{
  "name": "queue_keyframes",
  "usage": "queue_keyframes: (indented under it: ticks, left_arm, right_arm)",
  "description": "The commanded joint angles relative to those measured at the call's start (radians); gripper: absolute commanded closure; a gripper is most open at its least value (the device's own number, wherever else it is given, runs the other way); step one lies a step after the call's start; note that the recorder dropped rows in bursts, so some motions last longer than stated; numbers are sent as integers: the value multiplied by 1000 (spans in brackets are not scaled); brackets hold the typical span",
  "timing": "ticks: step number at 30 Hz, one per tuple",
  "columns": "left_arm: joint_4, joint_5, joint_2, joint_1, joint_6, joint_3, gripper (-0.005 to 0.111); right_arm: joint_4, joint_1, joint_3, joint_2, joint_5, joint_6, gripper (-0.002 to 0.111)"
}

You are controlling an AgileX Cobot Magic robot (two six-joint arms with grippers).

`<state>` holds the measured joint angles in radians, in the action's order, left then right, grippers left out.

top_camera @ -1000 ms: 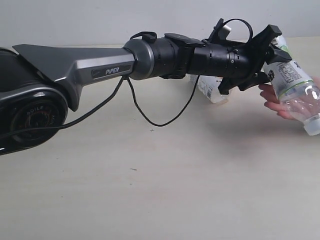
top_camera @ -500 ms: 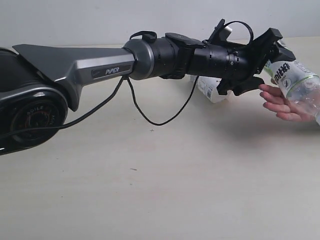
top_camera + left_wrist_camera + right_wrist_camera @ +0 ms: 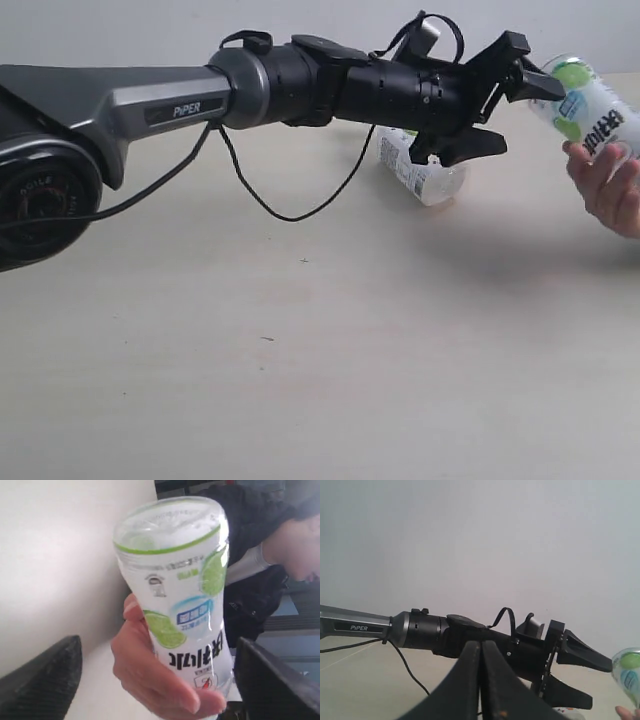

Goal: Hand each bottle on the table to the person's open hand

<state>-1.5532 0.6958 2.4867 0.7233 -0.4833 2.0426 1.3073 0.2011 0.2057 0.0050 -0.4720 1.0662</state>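
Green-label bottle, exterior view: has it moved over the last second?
Yes. The green-label bottle has risen, judged against the lying bottle that stayed put, and is now in the person's hand.

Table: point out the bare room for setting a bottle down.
The whole foreground of the table, below the dangling cable, is bare. Crowded: far right, where a lying bottle, the open left end effector and the person's hand cluster.

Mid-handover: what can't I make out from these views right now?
- Second bottle on the table: in the exterior view, the left end effector and arm hide its top and cap.
- Green-label bottle in the person's hand: cap end cut off by frame edges, exterior and left wrist views.
- Any other bottles: in no view; count unknown.
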Motion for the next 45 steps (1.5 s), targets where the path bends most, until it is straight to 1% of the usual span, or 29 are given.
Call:
queue_keyframes:
  ticks: [1, 2, 6, 7, 11, 15, 18, 22, 25, 29, 34, 37, 42, 45]
  left_arm:
    - [27, 99, -40, -33, -10, 7, 40]
    - [27, 122, -43, -44, -10, 7, 49]
    - [48, 208, -50, -71, -12, 7, 97]
    - [53, 232, -54, -76, -26, 7, 106]
    - [105, 250, -72, -85, -91, 7, 107]
    - [287, 153, -117, -83, -85, -9, 107]
    - [380, 52, -167, -83, -81, -83, 107]
    - [509, -128, -262, -87, -61, -222, 107]
    - [570, -243, -345, -87, -59, -333, 107]
    - [632, -337, -453, -102, -61, -479, 107]
    - [678, -429, -626, -138, -63, -676, 107]
    - [708, -527, -740, -154, -91, -813, 107]
    - [710, -719, -941, -156, -120, -1056, 107]
    - [721, -762, -1070, -156, -128, -1159, 107]
  right_arm:
    - [-3, -3, -3, -5, -4, 5, 108]
    - [-3, -3, -3, -5, -4, 5, 108]
    - [-3, -3, -3, -5, -4, 5, 108]
    - [-3, -3, -3, -5, -4, 5, 108]
    - [0, -3, -3, -5, -2, 5, 108]
    - [0, -3, -3, -5, -2, 5, 108]
    - [0, -3, -3, -5, -2, 5, 108]
    - [0, -3, -3, -5, -4, 5, 108]
    - [0, -3, -3, -5, -4, 5, 108]
    - [0, -3, -3, -5, -4, 5, 108]
    - [0, -3, -3, -5, -4, 3, 108]
    - [0, -3, -3, -5, -4, 5, 108]
    - [2, -3, -3, -5, -6, 5, 108]
    - [2, -3, -3, -5, -6, 3, 108]
